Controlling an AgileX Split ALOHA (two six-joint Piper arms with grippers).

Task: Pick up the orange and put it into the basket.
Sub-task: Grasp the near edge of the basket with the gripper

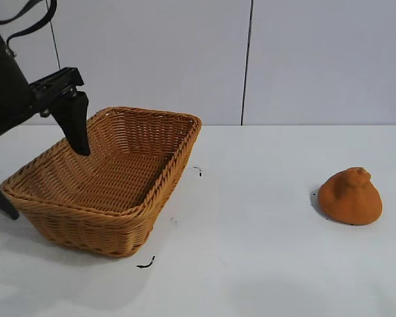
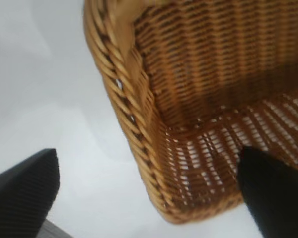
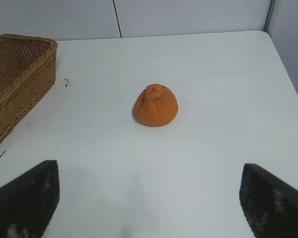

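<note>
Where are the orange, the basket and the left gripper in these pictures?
orange point(image 1: 350, 197): exterior view, middle of its rough skin.
basket point(image 1: 178, 158): exterior view, right side wall.
left gripper point(image 2: 149, 191): left wrist view, midway between its open fingertips, over the basket's rim.

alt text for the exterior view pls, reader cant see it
An orange sits alone on the right of a white table, well apart from an empty wicker basket on the left. The left gripper, open, points down over the basket's left rim, with one finger inside the basket. The right arm is out of this view.
</note>
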